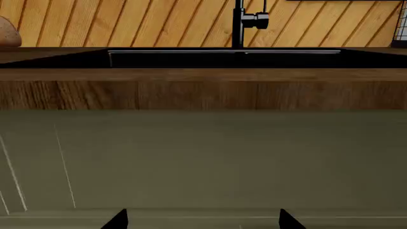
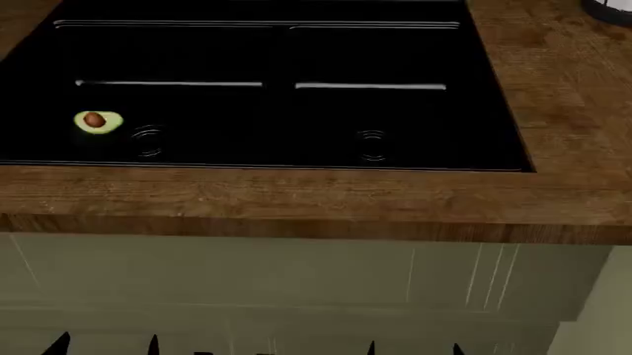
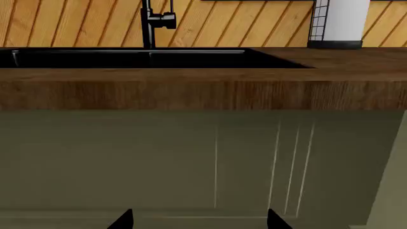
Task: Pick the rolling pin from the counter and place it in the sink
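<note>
The rolling pin is out of view. The black double-basin sink (image 2: pixel 395 52) is set in the brown wood counter (image 2: pixel 296 196), with a round drain in each basin. The sink also shows in the left wrist view (image 1: pixel 222 58) and the right wrist view (image 3: pixel 127 57). My left gripper (image 2: pixel 106 346) and right gripper (image 2: pixel 413 347) are both low, below the counter's front edge, facing the olive cabinet front. Only their dark fingertips show. Both are open and empty, as seen in the left wrist view (image 1: pixel 202 220) and the right wrist view (image 3: pixel 200 220).
A green avocado half (image 2: pixel 97 122) lies in the left basin beside the drain (image 2: pixel 148 140). A black faucet (image 1: pixel 240 21) stands behind the sink. A white cylinder in a black wire holder (image 3: pixel 337 24) stands on the counter at the right. A tan rounded object (image 1: pixel 6 33) sits at the far left.
</note>
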Tool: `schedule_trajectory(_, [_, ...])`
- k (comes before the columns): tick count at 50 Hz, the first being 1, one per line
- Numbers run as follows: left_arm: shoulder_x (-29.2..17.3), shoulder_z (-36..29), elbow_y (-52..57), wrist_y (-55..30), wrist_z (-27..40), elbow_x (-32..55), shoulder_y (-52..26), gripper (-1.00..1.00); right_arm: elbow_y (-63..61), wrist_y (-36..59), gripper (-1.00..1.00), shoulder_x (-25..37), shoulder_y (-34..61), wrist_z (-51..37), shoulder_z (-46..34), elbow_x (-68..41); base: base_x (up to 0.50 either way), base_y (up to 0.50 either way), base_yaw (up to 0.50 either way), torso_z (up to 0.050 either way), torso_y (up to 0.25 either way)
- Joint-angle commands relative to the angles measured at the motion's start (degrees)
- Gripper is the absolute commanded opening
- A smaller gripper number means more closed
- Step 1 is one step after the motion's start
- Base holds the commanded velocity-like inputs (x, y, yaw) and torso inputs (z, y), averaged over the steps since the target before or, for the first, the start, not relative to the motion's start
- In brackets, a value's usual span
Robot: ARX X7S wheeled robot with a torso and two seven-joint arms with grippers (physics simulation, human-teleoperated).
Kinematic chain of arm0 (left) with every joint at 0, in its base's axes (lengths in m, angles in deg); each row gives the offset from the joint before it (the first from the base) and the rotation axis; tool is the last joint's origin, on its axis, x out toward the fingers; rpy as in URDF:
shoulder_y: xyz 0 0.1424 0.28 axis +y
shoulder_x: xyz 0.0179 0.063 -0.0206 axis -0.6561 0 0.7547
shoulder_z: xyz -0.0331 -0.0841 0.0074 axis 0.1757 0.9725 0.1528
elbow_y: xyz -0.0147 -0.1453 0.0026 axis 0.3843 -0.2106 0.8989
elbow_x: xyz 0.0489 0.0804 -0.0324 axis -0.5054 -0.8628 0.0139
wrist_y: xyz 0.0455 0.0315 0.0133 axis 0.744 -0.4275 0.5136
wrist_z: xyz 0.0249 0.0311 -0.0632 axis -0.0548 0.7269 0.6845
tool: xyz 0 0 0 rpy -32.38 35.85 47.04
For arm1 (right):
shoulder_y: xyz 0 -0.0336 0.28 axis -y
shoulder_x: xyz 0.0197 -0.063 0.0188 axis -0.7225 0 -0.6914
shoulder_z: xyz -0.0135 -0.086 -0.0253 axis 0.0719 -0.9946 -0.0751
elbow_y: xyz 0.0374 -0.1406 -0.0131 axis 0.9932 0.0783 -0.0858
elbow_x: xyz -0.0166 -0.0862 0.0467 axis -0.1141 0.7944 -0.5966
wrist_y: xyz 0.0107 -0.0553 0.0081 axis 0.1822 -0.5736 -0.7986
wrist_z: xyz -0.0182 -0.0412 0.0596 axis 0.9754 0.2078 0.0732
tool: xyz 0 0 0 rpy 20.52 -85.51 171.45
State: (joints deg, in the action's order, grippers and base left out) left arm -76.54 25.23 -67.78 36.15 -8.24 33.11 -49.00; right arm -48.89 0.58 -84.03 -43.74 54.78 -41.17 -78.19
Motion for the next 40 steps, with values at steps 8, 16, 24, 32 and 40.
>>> schedule_trajectory(8, [-1.9,-2.5,0.1,0.0,2.3,1.7,-0.1,1.00,0.2,0.1,1.00,1.9,0.3,-2.3,-2.6,-1.7,0.00,0.00,0.00,0.000,0.000])
schedule_trajectory(16, [-2.7,-3.7,0.5,-0.2,3.4,2.9,0.1,1.00,0.6,-0.5,1.00,2.9,0.3,-3.2,-3.8,-2.9,0.00,0.00,0.00,0.000,0.000])
schedule_trajectory(24, [-3.0,-4.0,0.4,0.0,3.5,3.2,0.2,1.00,0.6,-0.5,1.00,3.1,0.3,-3.3,-4.1,-3.2,0.00,0.00,0.00,0.000,0.000])
schedule_trajectory(32, [-2.6,-3.8,0.5,-0.2,2.8,2.5,0.1,1.00,-0.6,0.4,1.00,2.3,0.1,-2.6,-3.3,-1.6,0.00,0.00,0.00,0.000,0.000])
schedule_trajectory(40, [-3.7,-5.0,3.0,-2.2,4.2,2.1,-0.6,1.00,-4.5,3.0,1.00,3.7,-0.2,-3.3,-5.0,-1.6,0.00,0.00,0.00,0.000,0.000])
